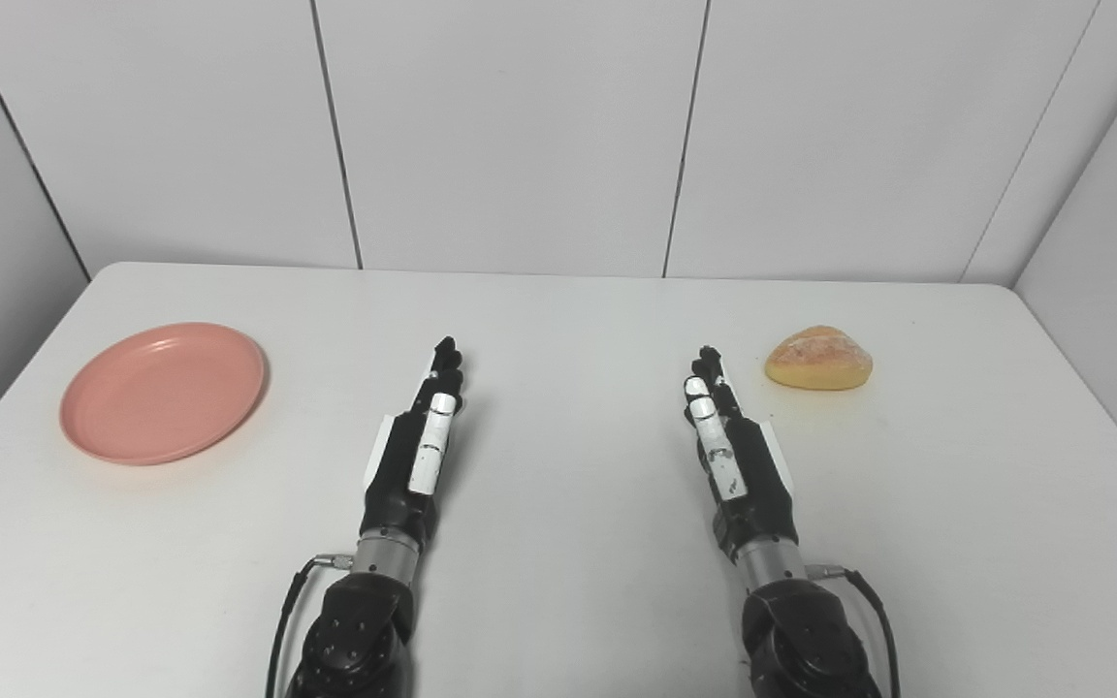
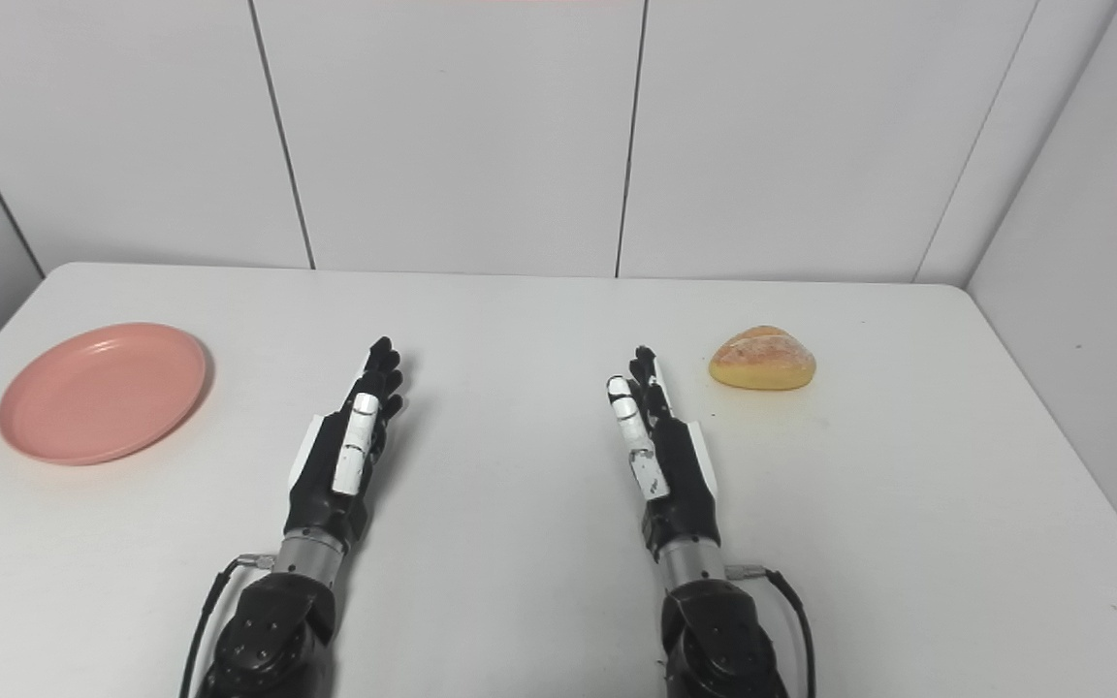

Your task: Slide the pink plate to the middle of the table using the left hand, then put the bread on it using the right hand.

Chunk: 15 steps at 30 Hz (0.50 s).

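While the pink plate (image 1: pixel 163 391) lies well left of the left hand (image 1: pixel 420 448), its stiff, slick rim looks easiest to push; both hands' fingers extend empty, the right hand (image 1: pixel 735 454) near the soft bread (image 1: pixel 818 358).

White table (image 1: pixel 558 601), rounded far corners; pale panelled walls (image 1: pixel 520 126) with dark seams behind, both sides; lighting even, probably overhead.

Smooth pink plate (image 1: pixel 163 392), plastic by the look, with a soft sheen along its rim. The counter (image 1: pixel 568 504) is white, matt, even. The bread (image 1: pixel 818 358) shows a rough, floury, golden crust. Each robot hand, left (image 1: pixel 420 444) and right (image 1: pixel 735 456), is black casing with glossy white panels and a bare metal wrist.
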Tool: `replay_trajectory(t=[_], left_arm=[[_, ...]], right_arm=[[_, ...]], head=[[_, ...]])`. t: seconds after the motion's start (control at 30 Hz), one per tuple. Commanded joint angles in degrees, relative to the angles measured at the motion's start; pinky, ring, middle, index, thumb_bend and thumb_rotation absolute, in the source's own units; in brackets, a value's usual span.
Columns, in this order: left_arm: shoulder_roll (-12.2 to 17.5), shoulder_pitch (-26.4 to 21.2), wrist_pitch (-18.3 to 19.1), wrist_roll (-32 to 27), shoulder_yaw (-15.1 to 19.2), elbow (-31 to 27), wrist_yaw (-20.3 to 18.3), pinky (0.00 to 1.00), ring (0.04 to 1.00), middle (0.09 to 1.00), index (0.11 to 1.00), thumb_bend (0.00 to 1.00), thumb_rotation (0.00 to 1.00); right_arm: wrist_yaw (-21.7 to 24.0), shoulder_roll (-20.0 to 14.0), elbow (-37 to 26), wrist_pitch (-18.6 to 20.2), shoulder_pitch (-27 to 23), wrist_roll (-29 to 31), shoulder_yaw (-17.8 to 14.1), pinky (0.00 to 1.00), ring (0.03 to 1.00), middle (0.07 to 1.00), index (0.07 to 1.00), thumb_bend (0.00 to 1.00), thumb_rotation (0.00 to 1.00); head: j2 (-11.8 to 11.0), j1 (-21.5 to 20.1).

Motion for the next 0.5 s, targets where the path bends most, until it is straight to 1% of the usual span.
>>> replay_trajectory(t=[0.0, 0.13, 0.27, 0.37, 0.47], left_arm=[[-0.03, -0.99, -0.7, -0.44, -0.14, -0.86, -0.49, 1.0, 1.0, 1.0, 0.972, 0.59, 1.0], [0.03, -1.01, -0.42, 0.0, -0.24, -0.91, -0.27, 0.99, 0.999, 1.0, 0.973, 0.6, 1.0], [-0.01, -1.06, -0.68, -0.37, -0.12, -0.73, -0.4, 1.0, 1.0, 1.0, 0.973, 0.6, 1.0], [-0.13, -0.99, -0.09, -0.55, -0.06, -0.98, -0.4, 1.0, 1.0, 1.0, 0.974, 0.6, 1.0], [-0.14, -1.01, -0.39, -0.49, -0.05, -0.86, -0.35, 1.0, 1.0, 1.0, 0.975, 0.6, 1.0]], right_arm=[[0.39, 0.34, -1.87, -1.51, -2.44, 0.14, -0.02, 1.0, 1.0, 1.0, 1.0, 0.62, 0.87], [0.04, 0.5, -2.05, -1.15, -2.44, -0.07, -0.08, 1.0, 1.0, 1.0, 1.0, 0.62, 0.86], [0.04, 0.34, -1.46, -1.88, -2.58, -0.27, -0.07, 1.0, 1.0, 1.0, 1.0, 0.62, 0.87], [0.13, 0.33, -1.56, -1.84, -2.58, -0.18, -0.07, 1.0, 1.0, 1.0, 1.0, 0.62, 0.87], [0.21, 0.36, -1.6, -1.74, -2.56, 0.05, -0.13, 1.0, 1.0, 1.0, 1.0, 0.62, 0.87]], head=[[-0.05, 0.09], [-0.04, 0.15], [-0.04, 0.15], [-0.01, 0.14], [-0.02, 0.14]])
